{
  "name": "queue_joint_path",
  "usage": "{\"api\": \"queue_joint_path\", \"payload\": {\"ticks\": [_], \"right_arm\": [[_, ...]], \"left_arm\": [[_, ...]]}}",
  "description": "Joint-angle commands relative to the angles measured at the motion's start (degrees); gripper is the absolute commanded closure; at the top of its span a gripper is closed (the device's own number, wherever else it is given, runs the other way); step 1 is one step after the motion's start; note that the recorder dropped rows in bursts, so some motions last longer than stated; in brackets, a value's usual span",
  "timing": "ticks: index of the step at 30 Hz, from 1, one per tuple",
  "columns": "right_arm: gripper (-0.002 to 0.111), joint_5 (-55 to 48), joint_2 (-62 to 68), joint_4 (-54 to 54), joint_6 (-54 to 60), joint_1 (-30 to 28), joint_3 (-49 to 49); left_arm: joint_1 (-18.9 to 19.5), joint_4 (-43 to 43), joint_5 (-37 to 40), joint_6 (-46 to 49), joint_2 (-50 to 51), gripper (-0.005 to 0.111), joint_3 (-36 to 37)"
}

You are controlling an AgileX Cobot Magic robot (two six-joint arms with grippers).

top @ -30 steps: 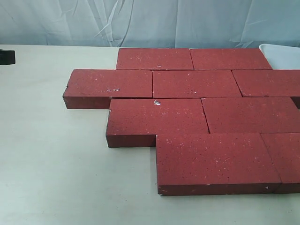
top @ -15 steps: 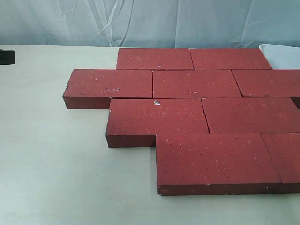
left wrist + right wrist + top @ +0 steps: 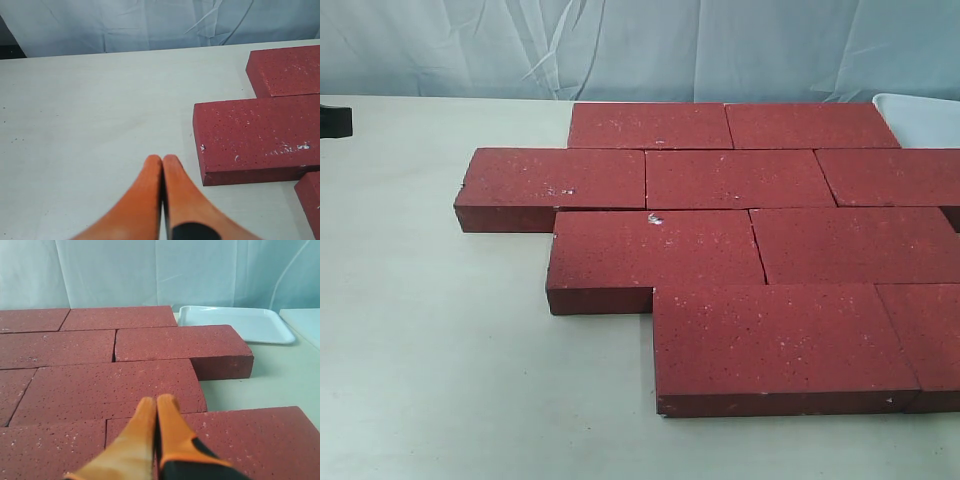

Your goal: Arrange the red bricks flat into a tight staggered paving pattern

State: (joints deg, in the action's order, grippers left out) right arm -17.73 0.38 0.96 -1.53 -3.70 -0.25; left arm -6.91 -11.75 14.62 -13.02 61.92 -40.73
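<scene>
A staged test bench, most probably in a robotics laboratory, is being shown. The back of the scene is being closed off by a wrinkled pale cloth (image 3: 620, 45), which is hanging as a backdrop. Paving material, the red bricks (image 3: 740, 180), is being displayed on a plain pale table (image 3: 430, 330) and not on ground, near a white tray (image 3: 235, 322). The orange-fingered left gripper (image 3: 162, 159) and right gripper (image 3: 157, 400) are being viewed by wrist cameras, both with fingers pressed together over the set-up
</scene>
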Motion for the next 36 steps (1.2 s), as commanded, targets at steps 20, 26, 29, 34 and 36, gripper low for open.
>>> {"api": "queue_joint_path", "payload": {"ticks": [20, 26, 29, 34, 36], "right_arm": [[0.109, 0.3, -0.4, -0.1, -0.2, -0.2, 0.3], [0.109, 0.3, -0.4, -0.1, -0.2, -0.2, 0.3], [0.109, 0.3, -0.4, -0.1, -0.2, -0.2, 0.3], [0.109, 0.3, -0.4, -0.1, -0.2, -0.2, 0.3], [0.109, 0.3, -0.4, -0.1, -0.2, -0.2, 0.3]], "left_arm": [[0.0, -1.9, -12.4, 14.3, -38.6, 0.106, 24.2], [1.5, -1.2, -9.5, 14.3, -50.1, 0.106, 30.7], [4.9, 0.3, -7.8, 14.3, -55.3, 0.106, 33.8], [6.9, 2.1, -7.7, 14.6, -60.7, 0.106, 38.1], [6.9, 3.4, -7.8, 14.6, -61.9, 0.106, 39.7]]}}
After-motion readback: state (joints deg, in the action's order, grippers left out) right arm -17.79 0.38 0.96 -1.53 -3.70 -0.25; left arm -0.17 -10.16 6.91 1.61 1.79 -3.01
